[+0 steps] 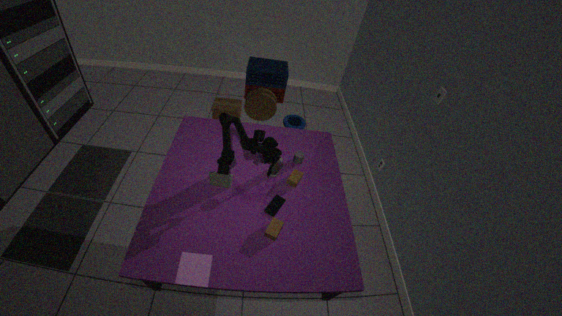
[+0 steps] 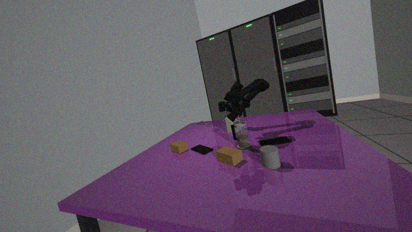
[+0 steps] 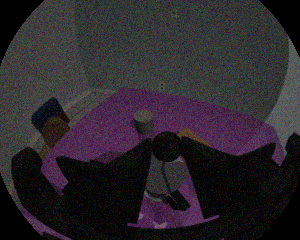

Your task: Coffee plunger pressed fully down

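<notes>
One gripper [image 3: 168, 147] pinches the plunger knob [image 3: 168, 146] directly above the coffee press [image 2: 242, 134], which stands upright mid-table; you should push straight down along its vertical rod, then release.

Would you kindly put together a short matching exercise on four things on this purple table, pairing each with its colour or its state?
Things:
1. gripper
2. coffee press
3. cylinder
4. flat pad between the two blocks

Colour or state:
A. grey, standing apart from the press
B. black, lying flat on the table
C. upright, clear-walled, with a dark layer at the bottom
D. shut on the plunger knob

Pairs: 1-D, 2-C, 3-A, 4-B
</notes>
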`<state>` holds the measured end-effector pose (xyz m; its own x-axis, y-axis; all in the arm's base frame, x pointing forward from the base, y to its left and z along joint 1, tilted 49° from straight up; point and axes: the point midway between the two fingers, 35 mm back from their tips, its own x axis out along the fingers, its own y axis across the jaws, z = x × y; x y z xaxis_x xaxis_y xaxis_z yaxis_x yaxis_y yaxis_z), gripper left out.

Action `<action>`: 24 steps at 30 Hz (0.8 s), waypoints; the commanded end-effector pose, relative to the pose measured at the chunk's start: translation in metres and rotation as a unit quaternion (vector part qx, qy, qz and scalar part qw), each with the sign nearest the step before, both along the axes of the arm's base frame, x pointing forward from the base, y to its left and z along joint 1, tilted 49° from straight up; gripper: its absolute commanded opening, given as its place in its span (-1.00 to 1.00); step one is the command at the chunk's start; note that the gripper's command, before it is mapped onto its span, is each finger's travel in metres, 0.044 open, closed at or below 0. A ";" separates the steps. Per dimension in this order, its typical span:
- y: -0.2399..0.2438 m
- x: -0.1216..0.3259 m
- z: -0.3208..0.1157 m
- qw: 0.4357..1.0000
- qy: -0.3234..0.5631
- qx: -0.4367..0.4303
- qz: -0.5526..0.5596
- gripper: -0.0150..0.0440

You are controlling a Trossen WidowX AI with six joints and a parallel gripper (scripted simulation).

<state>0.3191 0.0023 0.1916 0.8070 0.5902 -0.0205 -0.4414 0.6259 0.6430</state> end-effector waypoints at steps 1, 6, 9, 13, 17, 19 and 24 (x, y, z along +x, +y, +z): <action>0.016 -0.003 -0.017 1.000 0.021 0.010 0.018 -0.07; 0.023 0.000 -0.020 1.000 0.020 0.011 0.018 -0.07; 0.025 0.002 -0.020 1.000 0.020 0.011 0.018 -0.07; 0.025 0.004 -0.019 1.000 0.020 0.011 0.018 -0.07; 0.024 0.006 -0.019 1.000 0.020 0.011 0.018 -0.07; 0.024 0.006 -0.019 1.000 0.020 0.011 0.018 -0.07; 0.024 0.007 -0.020 1.000 0.020 0.011 0.018 -0.07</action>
